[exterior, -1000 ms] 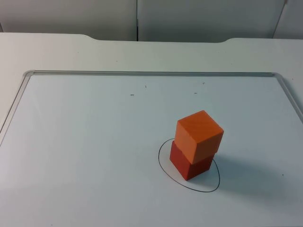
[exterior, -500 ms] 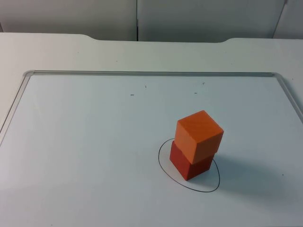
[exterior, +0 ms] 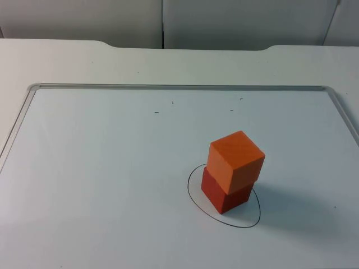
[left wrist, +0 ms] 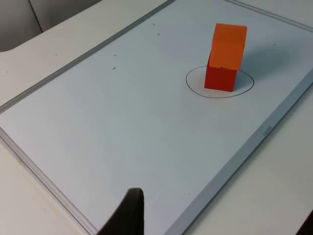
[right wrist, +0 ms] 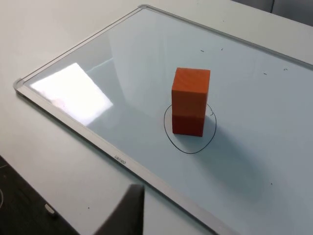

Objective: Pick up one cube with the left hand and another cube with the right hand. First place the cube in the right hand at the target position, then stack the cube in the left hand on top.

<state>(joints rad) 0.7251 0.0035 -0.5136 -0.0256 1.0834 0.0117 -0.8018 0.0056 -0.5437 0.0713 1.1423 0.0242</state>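
Nothing has shifted in the last second: orange cube (exterior: 235, 159) sits on red cube (exterior: 224, 196) in the circle (exterior: 193, 202), well ahead of both my grippers. Stack looks done. I cannot tell how far either gripper is open.

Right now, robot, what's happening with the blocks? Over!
Orange cube stacked on red cube, inside the drawn circle on the whiteboard. Both arms pulled back, waiting. Nothing in the way.
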